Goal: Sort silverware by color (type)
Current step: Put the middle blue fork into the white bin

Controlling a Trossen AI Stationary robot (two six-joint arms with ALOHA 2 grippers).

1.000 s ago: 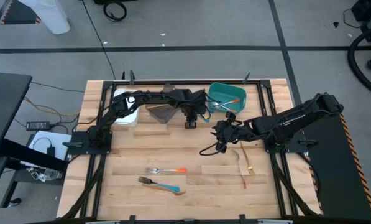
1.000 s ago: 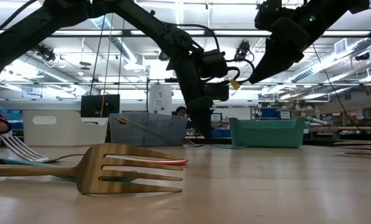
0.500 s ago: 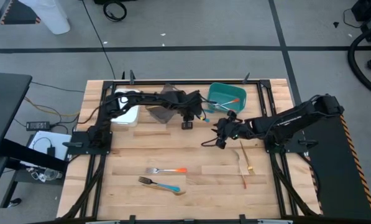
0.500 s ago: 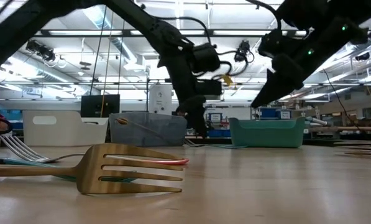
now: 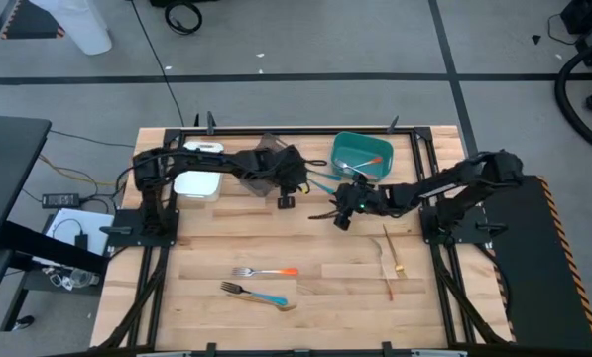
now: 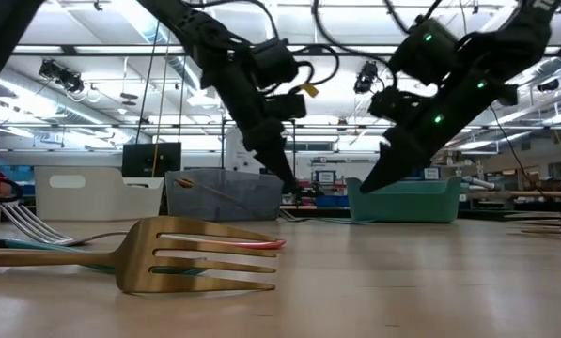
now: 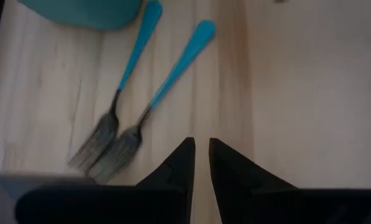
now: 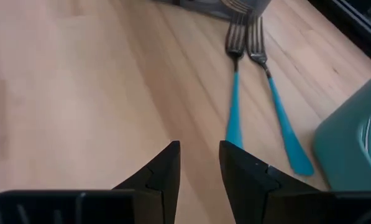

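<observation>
Two blue forks: blue-handled forks (image 7: pixel 149 102) lie side by side on the worktop (image 5: pixel 216 248), between the teal bin (image 5: pixel 361 154) and the grey-brown bin (image 5: pixel 261 169), handle ends toward the teal bin.
Left hand: left hand (image 7: pixel 201 155) hangs over bare wood just beside those forks, fingers close together with a thin gap, holding nothing.
Right hand: right hand (image 8: pixel 199 158) points at the same pair from the other side, fingers apart, holding nothing.
Teal bin: an orange-handled utensil (image 5: pixel 367 159) lies inside.
Near edge: orange-handled fork (image 5: pixel 264 271) and another blue-handled fork (image 5: pixel 256 294) lie close together.
Right side: metal utensils (image 5: pixel 390 256) lie on the worktop.
White bin: white bin (image 5: pixel 197 184) sits beside the grey-brown one.
</observation>
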